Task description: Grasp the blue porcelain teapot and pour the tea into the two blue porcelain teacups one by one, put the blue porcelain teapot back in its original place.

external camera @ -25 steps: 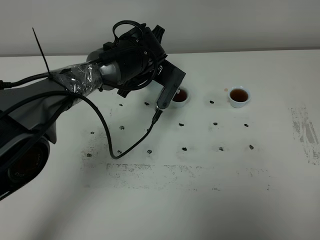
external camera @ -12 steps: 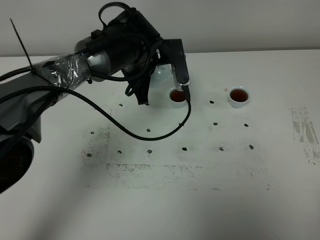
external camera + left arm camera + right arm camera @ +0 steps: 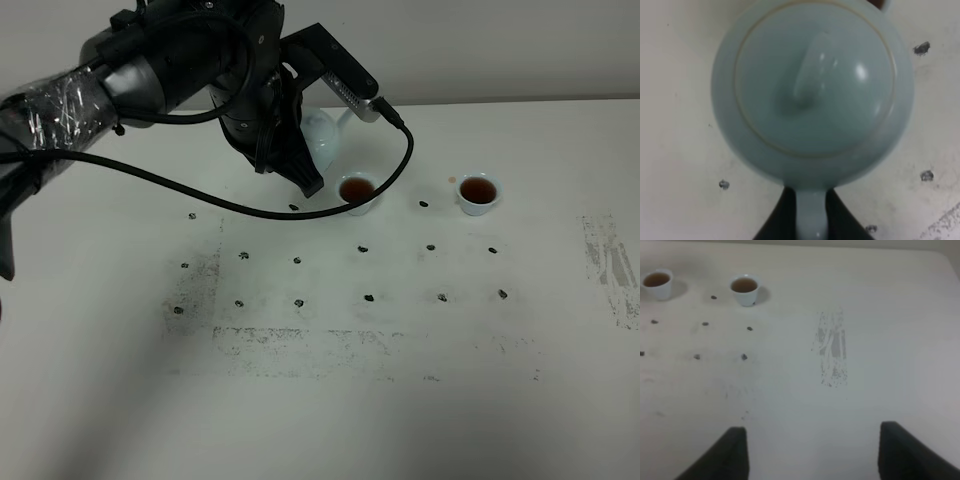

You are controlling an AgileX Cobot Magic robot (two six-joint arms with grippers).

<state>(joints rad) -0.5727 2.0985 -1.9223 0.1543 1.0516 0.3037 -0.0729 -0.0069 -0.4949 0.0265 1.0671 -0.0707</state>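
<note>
The near part of the white desk (image 3: 330,420) is bare apart from scuffed grey smudges. Beyond them lie rows of small dark marks (image 3: 368,298), and a worn patch (image 3: 610,265) sits near the right edge.

Past the marks stand the two blue porcelain teacups, well apart from each other. The left teacup (image 3: 357,193) and the right teacup (image 3: 478,192) both hold dark brown tea. From the right wrist camera the same cups show in the distance, the left one (image 3: 657,283) and the right one (image 3: 745,289). The right gripper (image 3: 810,450) shows only its two dark fingertips, spread wide, with nothing but desk between them.

Just beside the left teacup, on its far left side, is the blue porcelain teapot (image 3: 322,137), mostly hidden in the high view by the left arm (image 3: 150,80) and a black cable (image 3: 250,205) looping over the desk. In the left wrist view, the teapot (image 3: 812,95) is seen from above, lid and knob uppermost. The left gripper (image 3: 810,215) is clamped narrowly on its loop handle (image 3: 811,212), a dark finger on each side. Whether the teapot's base touches the desk cannot be told.
</note>
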